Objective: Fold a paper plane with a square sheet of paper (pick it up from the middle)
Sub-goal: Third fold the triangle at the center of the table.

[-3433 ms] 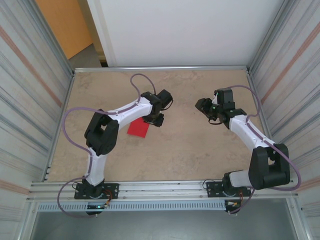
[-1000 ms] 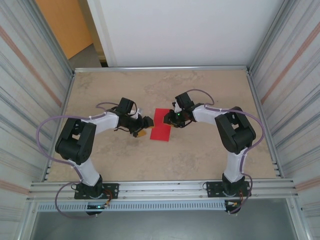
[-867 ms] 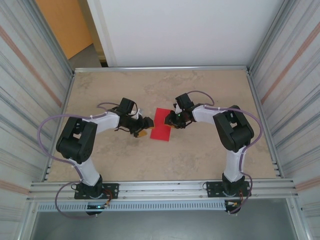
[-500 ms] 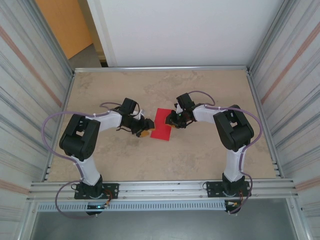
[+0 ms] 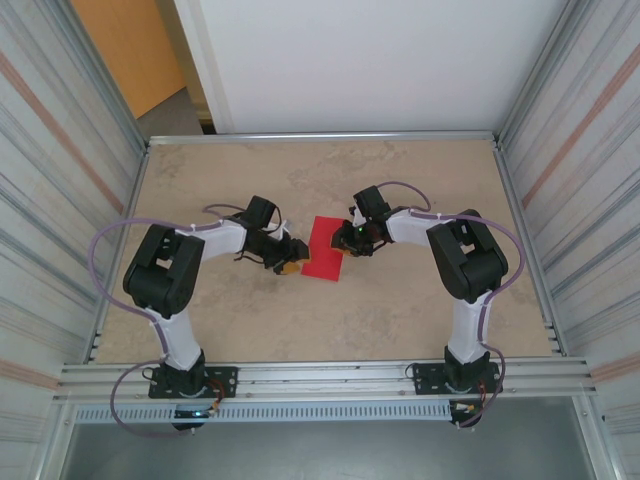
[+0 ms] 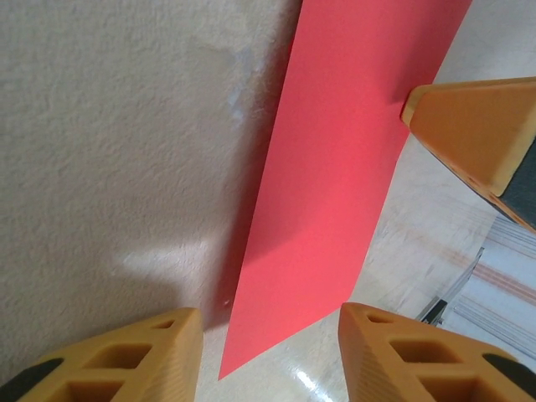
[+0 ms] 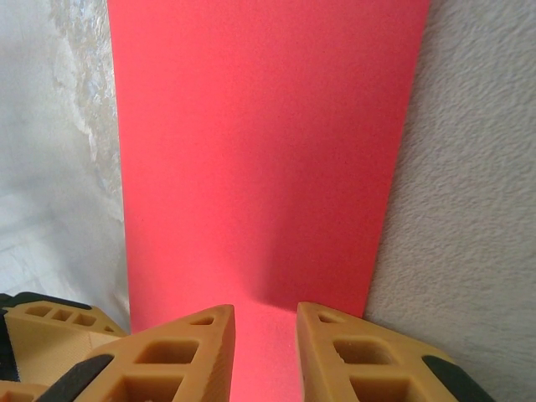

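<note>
The square sheet of paper [image 5: 322, 252] is bright red and lies on the table between the two arms. My left gripper [image 5: 291, 263] is low at its left edge. In the left wrist view the left gripper [image 6: 268, 322] is open, and a corner of the paper [image 6: 352, 151] reaches into the gap, touching neither finger. That edge casts a shadow on the table. My right gripper [image 5: 346, 240] is over the sheet's right side. In the right wrist view the right gripper [image 7: 264, 314] has its fingertips a narrow gap apart, down on the paper [image 7: 260, 151], with red showing between them.
One finger of the right gripper [image 6: 469, 126] shows at the paper's far edge in the left wrist view. The beige table [image 5: 400, 310] has a metal rim and corrugated walls on both sides. Both arms are folded in towards the centre.
The left gripper's jaws have widened and it has edged right to the paper's edge. The right gripper has come down onto the sheet, closing partway. The paper has barely shifted.
</note>
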